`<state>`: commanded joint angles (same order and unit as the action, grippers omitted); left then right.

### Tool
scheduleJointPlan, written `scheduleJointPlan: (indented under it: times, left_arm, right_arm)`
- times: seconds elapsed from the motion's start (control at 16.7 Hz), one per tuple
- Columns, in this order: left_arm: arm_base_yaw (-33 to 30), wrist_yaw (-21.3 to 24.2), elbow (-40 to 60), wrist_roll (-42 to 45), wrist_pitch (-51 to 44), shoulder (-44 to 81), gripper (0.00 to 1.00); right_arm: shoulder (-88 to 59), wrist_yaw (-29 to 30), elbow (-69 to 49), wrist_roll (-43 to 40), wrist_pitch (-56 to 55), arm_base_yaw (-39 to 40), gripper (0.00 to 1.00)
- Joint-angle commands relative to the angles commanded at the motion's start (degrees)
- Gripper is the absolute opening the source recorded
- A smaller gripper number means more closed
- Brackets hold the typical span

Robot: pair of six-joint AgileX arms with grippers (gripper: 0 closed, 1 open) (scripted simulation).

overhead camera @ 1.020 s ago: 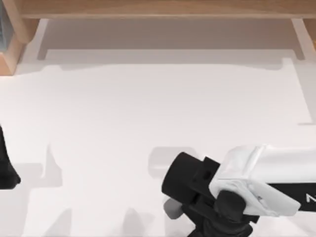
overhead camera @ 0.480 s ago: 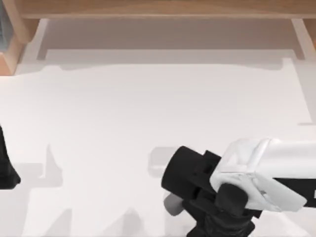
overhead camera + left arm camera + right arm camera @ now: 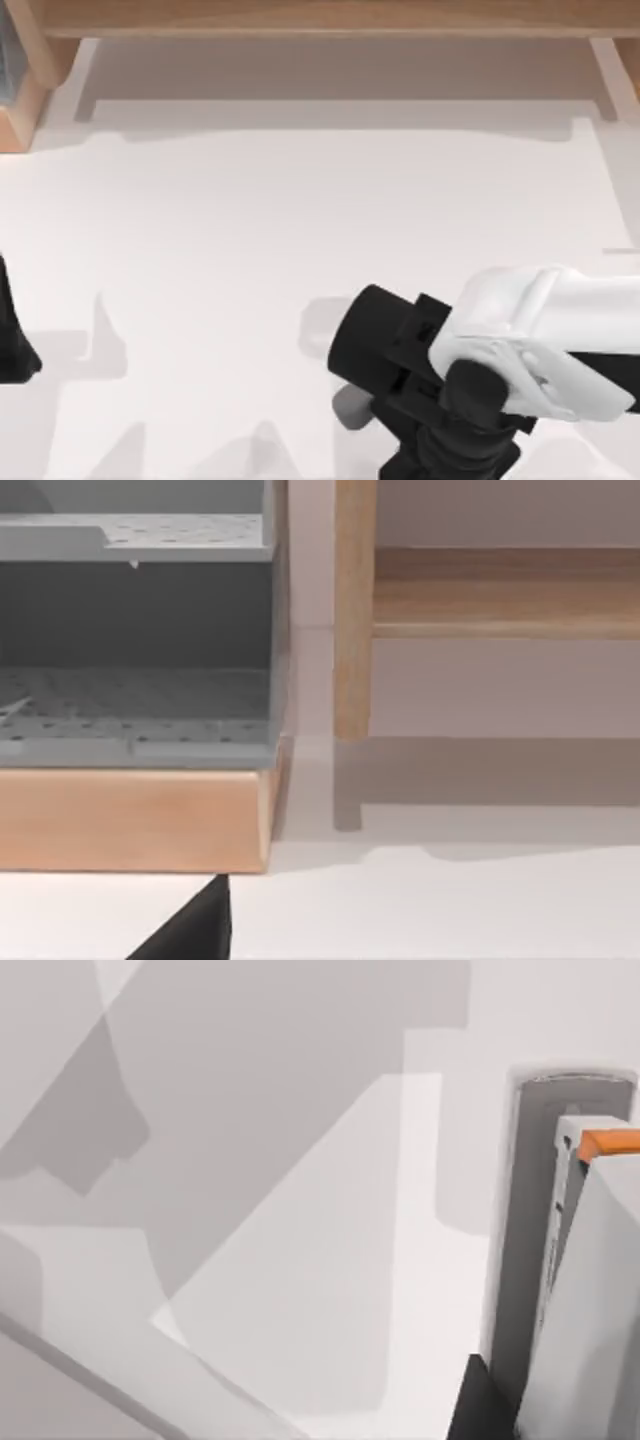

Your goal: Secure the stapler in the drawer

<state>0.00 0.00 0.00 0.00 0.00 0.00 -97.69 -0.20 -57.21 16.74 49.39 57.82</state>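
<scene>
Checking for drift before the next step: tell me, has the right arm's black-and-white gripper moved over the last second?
Yes. In the top view the right gripper edged slightly toward the table's back, toward the light wood furniture.

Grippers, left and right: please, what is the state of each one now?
Left gripper: parked at the table's left edge; state cannot be told.
Right gripper: low over the table near the front; state cannot be told, beside the stapler.
</scene>
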Motion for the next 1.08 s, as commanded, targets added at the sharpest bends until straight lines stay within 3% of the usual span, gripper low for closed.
scheduleJointPlan:
  times: [0.24, 0.48, 1.08]
  left_arm:
    - [0.0, 0.0, 0.0, 0.0, 0.0, 0.0, 1.0]
    - [0.0, 0.0, 0.0, 0.0, 0.0, 0.0, 1.0]
    - [0.0, 0.0, 0.0, 0.0, 0.0, 0.0, 1.0]
  right_arm:
    - [-0.3, 0.1, -0.2, -0.2, 0.1, -0.4, 0.0]
    - [-1.4, 1.4, -5.2, -3.5, 3.3, -6.5, 0.0]
    - [-9.7, 4.6, -37.2, -18.8, 16.1, -43.7, 0.0]
